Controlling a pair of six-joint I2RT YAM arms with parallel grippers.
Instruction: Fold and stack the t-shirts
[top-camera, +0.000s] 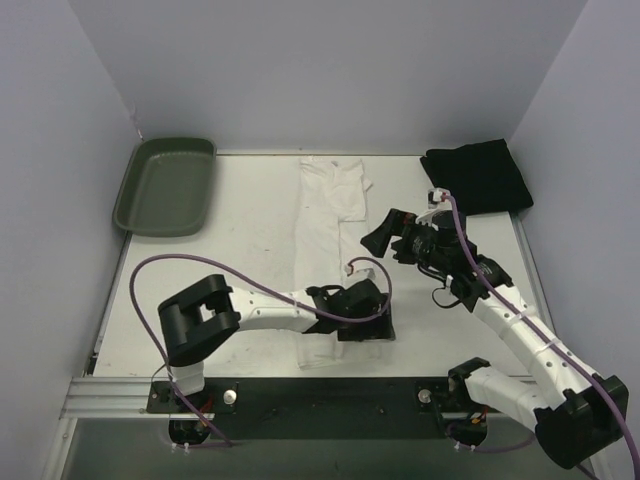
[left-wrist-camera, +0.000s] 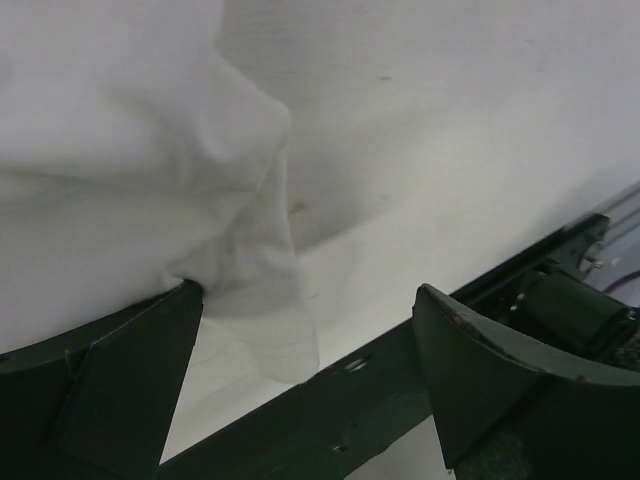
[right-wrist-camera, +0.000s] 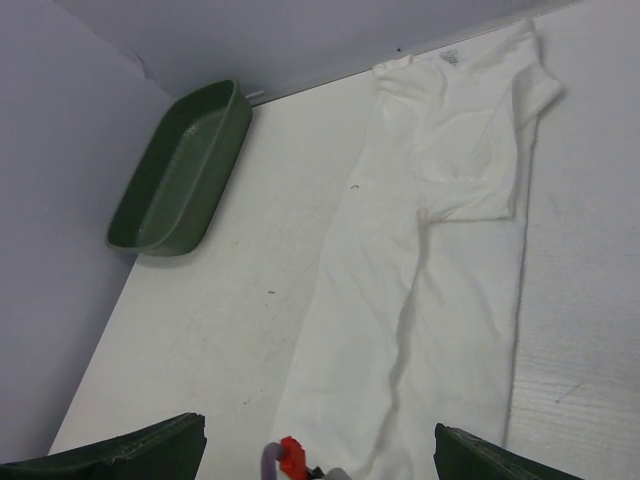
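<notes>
White shirt: folded lengthwise into a narrow strip down the middle of the table, collar at the far edge and hem at the near edge. It looks ready for a crosswise fold.
Black shirt: a folded bundle at the far right corner, well apart from the white one. It may be the base of the stack, though I cannot tell.
Left gripper: low at the hem, jaws wide apart and grasping nothing. One finger touches the hem's corner — placed, I judge, to pinch it.
Right gripper: raised to the right of the strip, jaws spread and empty — its camera looks along the cloth.
Tray: far left corner, apart from both shirts.
</notes>
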